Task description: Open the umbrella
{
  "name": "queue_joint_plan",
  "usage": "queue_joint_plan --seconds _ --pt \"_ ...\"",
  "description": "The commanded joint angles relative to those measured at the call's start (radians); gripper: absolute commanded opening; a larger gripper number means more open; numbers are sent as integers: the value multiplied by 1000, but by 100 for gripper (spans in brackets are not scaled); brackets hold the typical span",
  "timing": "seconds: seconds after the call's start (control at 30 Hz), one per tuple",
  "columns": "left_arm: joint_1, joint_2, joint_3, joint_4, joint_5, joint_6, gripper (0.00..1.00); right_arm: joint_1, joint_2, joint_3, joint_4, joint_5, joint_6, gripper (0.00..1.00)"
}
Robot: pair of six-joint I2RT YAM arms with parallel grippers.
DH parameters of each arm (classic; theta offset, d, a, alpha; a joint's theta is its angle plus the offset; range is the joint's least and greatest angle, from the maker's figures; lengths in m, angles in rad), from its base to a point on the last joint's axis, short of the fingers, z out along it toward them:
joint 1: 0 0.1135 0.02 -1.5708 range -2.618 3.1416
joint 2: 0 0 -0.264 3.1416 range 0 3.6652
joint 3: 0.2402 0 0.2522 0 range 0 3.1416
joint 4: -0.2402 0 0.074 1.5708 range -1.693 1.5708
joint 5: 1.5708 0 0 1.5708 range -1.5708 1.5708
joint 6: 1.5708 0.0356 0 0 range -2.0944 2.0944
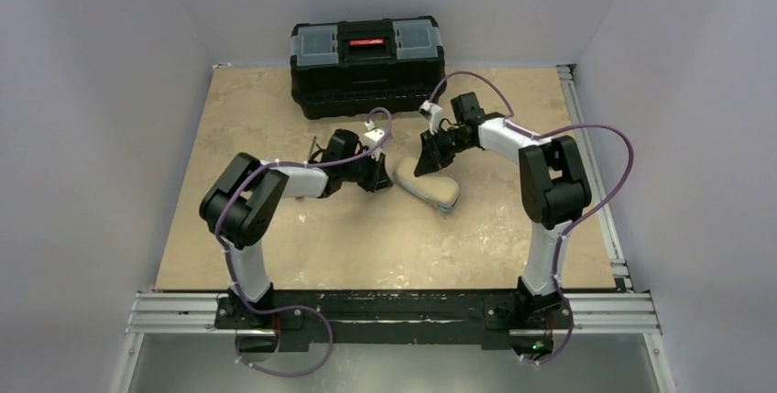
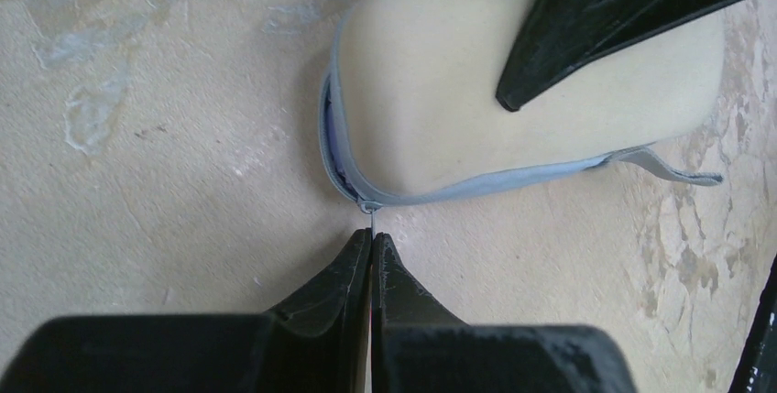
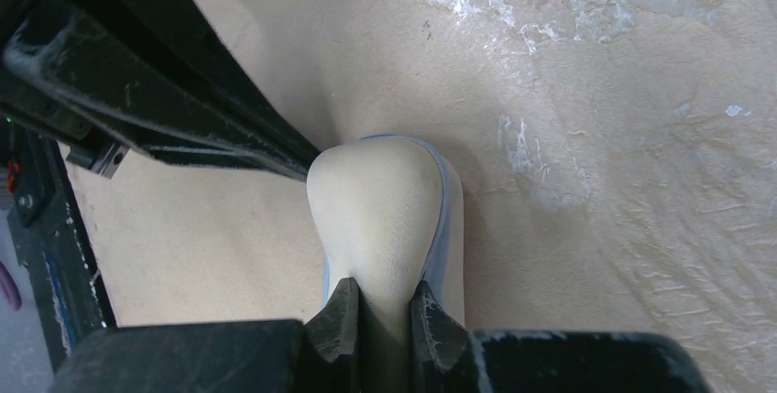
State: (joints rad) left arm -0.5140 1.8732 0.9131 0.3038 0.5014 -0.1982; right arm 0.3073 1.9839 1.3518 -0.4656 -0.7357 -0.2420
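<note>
Seen from above, a beige desk [image 1: 275, 228] carries the umbrella [image 1: 427, 186], which lies closed inside its cream sleeve [image 2: 431, 91] near the middle, between your two arms. A black toolbox [image 1: 366, 65] with a red latch stands at the far edge, well apart from it. Your left tool [image 2: 371, 239] sits low at the sleeve's left end with its two black fingers pressed together, no gap showing. The thin metal zip pull [image 2: 370, 219] runs from the sleeve's corner straight into the tips, so it appears to be pinched there. A grey-blue zip band [image 2: 476, 187] curves around that end of the sleeve and along its near side, and a short strap [image 2: 669, 169] of the same colour trails onto the desk from the other end. Your right tool [image 3: 385, 288] comes down on the sleeve from the far side (its dark finger crosses the top of the left wrist view). Its jaws are drawn in narrow, one finger on either side of a ridge of cream fabric, clamping the sleeve. The sleeve rests flat on the desk, its rounded end pointing away from the right wrist camera.
</note>
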Motion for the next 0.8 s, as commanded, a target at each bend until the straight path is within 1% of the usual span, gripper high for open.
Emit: queue_joint_plan --seconds 0.0,0.1,0.23,0.43,0.57,0.67,0.7,0.73,0.77 --pt "-50 -85 -59 40 37 27 0 -11 -23 -55 102 107 102 0" --pt "-99 -86 -59 60 29 41 0 -12 -23 -64 140 95 184 0" --pt "-151 -48 -17 80 26 18 0 -11 -43 -98 226 99 286 0" --pt "-223 -22 18 107 38 57 0 -13 -45 -105 277 129 328 0" --pt "-228 -31 28 88 12 73 0 -16 -51 -90 263 122 317 0" --pt "-185 -68 1 73 0 87 1 -18 -79 -84 245 120 290 0" --pt "-161 -83 -1 52 12 82 12 -19 -89 -78 234 111 277 0" --pt "-138 -99 1 22 29 75 30 -20 -96 -67 212 101 255 7" --pt "-114 -121 2 -8 39 69 43 -19 -98 -50 179 87 234 20"
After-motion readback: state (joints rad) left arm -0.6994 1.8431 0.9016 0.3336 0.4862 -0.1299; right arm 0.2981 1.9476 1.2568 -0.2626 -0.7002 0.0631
